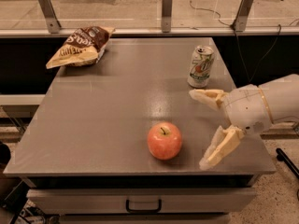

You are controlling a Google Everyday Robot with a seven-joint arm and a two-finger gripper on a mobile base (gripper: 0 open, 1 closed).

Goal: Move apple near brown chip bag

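Camera view: I'm seeing apple (164, 140) sitting near front edge of counter (117, 106), stem up, well apart from brown chip bag (80, 45) lying at far left corner. Hand (198, 129) hanging just right of apple, fingers (223, 146) spread wide, gripping nothing, not touching. I'm judging apple firm, fairly heavy, smooth, prone to rolling; I'm planning grip across its widest middle. Bag showing pale lettering; I'm failing to read it. Soda can (201, 66) standing far right, white-green label, unreadable.

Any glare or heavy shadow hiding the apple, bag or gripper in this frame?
Camera view: warm, dim light; a pale sheen on the table beyond the apple; soft shadow at the apple's base; chip bag and can plainly lit; the open gripper, right of the apple, is unobscured.
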